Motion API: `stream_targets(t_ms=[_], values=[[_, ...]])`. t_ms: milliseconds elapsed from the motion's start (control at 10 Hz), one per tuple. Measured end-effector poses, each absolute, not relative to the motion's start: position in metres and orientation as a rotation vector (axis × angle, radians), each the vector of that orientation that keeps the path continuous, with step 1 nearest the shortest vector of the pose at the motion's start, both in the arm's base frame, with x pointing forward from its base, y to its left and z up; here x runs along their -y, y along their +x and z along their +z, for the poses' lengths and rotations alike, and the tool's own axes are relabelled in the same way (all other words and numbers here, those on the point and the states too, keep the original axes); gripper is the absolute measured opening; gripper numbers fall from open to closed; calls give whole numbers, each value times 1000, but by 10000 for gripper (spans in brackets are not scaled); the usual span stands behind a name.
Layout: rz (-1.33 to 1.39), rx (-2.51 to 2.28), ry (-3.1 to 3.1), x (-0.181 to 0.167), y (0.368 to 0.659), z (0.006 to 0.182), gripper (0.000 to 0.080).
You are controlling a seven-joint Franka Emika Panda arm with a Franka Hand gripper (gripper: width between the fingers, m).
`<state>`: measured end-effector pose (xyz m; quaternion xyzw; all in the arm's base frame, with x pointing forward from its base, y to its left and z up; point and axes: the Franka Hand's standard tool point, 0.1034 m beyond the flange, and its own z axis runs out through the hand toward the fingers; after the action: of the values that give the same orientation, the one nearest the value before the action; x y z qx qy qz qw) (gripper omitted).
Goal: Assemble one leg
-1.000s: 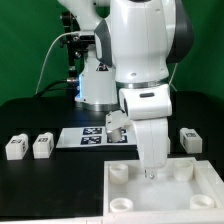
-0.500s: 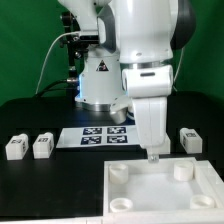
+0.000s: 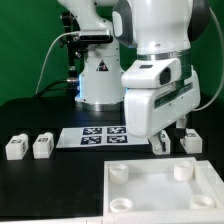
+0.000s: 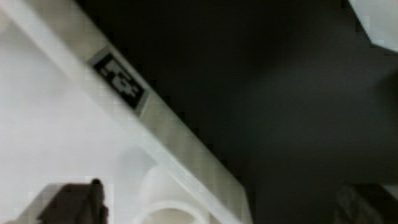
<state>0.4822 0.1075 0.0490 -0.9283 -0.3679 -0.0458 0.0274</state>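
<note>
My gripper (image 3: 166,140) hangs open and empty just above the far edge of the large white plate (image 3: 150,196), which has round corner sockets. A small white leg (image 3: 191,141) with a marker tag lies on the black table close to the gripper, on the exterior view's right. Two more legs (image 3: 15,147) (image 3: 42,146) lie at the exterior view's left. In the wrist view the gripper (image 4: 219,205) has its dark fingers (image 4: 71,203) far apart. Between them lie the plate's edge with a tag (image 4: 119,81) and a corner socket (image 4: 180,207).
The marker board (image 3: 95,135) lies flat on the table behind the plate. The robot's white base (image 3: 98,85) stands at the back, in front of a green backdrop. Dark table (image 4: 267,90) borders the plate's edge.
The gripper has risen off the plate's middle and moved toward the exterior view's right and back, and the wrist has turned. It now hangs beside the right-hand leg.
</note>
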Motion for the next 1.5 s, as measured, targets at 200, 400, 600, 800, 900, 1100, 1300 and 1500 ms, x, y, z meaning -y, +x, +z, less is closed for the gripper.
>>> stream_targets(t_ms=[200, 400, 600, 800, 900, 1100, 1300, 1500], values=[[-129, 741, -2970, -115, 478, 52, 649], [-108, 352, -3026, -143, 461, 60, 649], [-72, 33, -3031, -166, 451, 57, 649], [-40, -3, -3031, -163, 450, 56, 649], [-7, -1, -3035, -163, 450, 57, 649], [150, 1, -3046, -167, 441, 52, 649], [511, 7, -3029, -177, 440, 53, 649], [754, 17, -2995, -176, 434, 46, 649]])
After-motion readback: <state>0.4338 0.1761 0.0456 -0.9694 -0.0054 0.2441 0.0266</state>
